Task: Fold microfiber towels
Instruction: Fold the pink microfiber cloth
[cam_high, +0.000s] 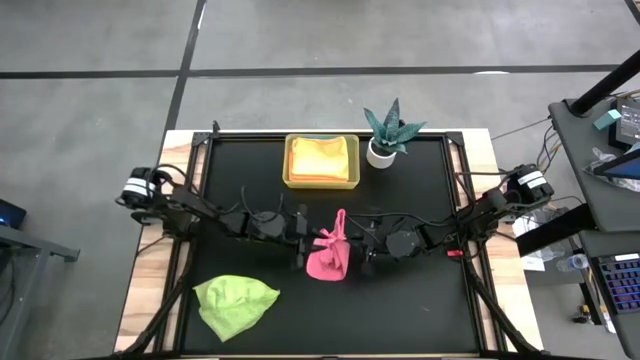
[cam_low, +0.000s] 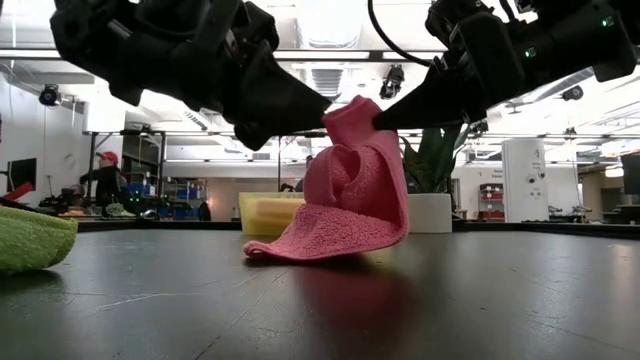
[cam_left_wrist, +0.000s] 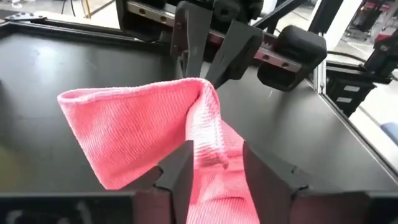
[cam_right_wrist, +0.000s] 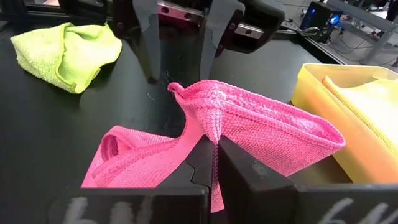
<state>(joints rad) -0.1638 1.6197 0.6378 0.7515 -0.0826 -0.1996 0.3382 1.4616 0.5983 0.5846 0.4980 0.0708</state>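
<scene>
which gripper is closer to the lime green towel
Left. The left gripper sits at the pink towel mid-table, on the side facing the lime green towel. The right gripper pinches the pink towel from the opposite side, farther away.

Both arms (cam_high: 240, 218) matte black, chunky rounded joint housings, black cables looped along links. White-and-black cylindrical units at each base. Fingers (cam_left_wrist: 177, 177) dark flat tapered blades on a silver rail with screws
</scene>
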